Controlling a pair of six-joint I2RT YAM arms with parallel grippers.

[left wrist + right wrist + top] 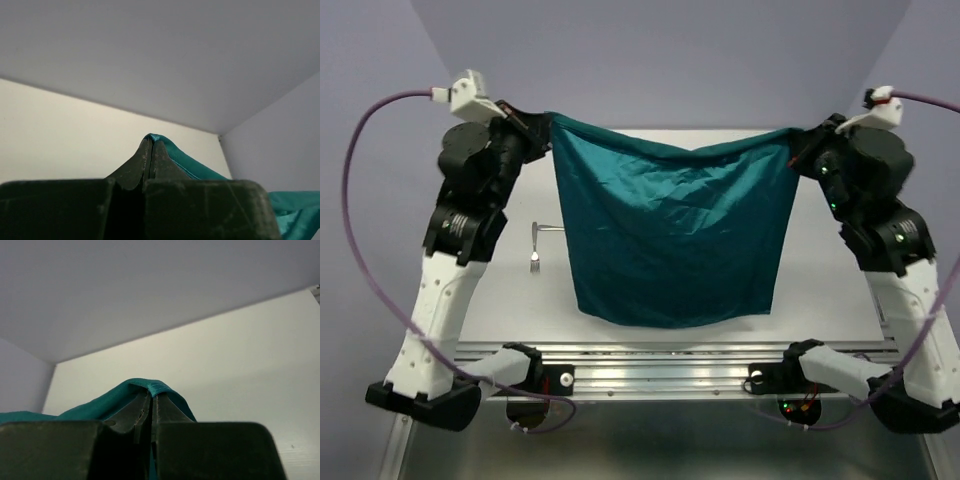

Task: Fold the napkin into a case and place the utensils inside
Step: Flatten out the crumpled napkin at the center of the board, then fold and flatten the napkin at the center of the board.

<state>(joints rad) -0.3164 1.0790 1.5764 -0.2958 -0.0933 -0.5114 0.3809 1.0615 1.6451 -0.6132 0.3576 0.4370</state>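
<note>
Top view: the napkin (670,240) hangs spread, top edge sagging, lower edge free; the utensils (534,252) lie just left of it. Left wrist: the left gripper (151,142) is clenched on a napkin corner. Right wrist: the right gripper (151,396) grasps the opposite corner.

The plain teal cloth napkin (670,235), slightly shiny, hangs spread as a wide, creased sheet over the middle of the white table (825,265). It is held up by its two upper corners, one pinched in the left gripper (546,124) and one in the right gripper (798,140). Its top edge sags between them. The slim silver metal utensils (534,250) lie flat on the table's left part, one partly hidden behind the cloth.
</note>
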